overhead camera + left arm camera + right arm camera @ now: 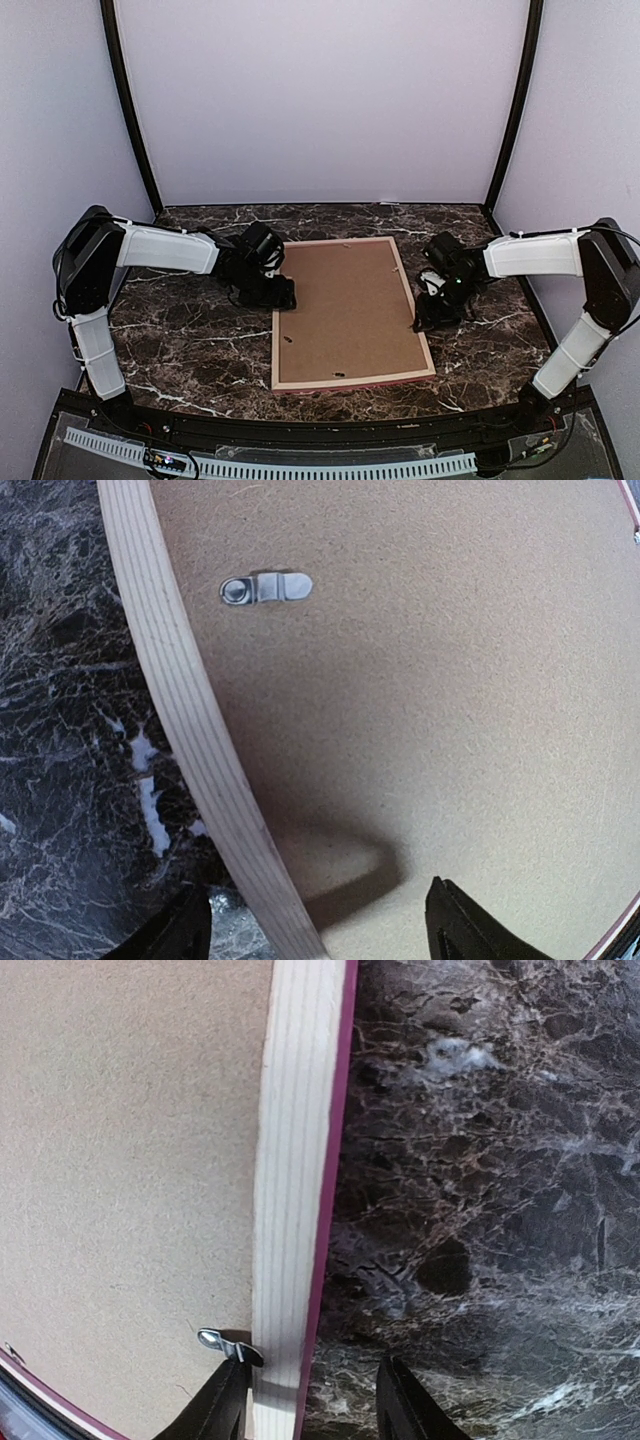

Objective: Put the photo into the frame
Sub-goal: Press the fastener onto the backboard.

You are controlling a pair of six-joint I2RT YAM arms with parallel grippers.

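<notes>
Frame (415, 300) face-down on table (190, 340), backing board (345, 310) seated; photo unseen. Left gripper (283, 300) and right gripper (430, 318) spread, straddling opposite rails, grasping nothing. Best to close evenly, clear of clip (265, 587).

Backing board (345, 310) inside frame (290, 1160) (centre of table (180, 330)).

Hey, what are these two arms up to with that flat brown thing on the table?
A picture frame lies face down on the marble table, its brown backing board showing. The left gripper straddles the frame's left rail and the right gripper its right rail, both with fingers open. No photo is in sight, so I cannot tell whether it is already under the board.
</notes>
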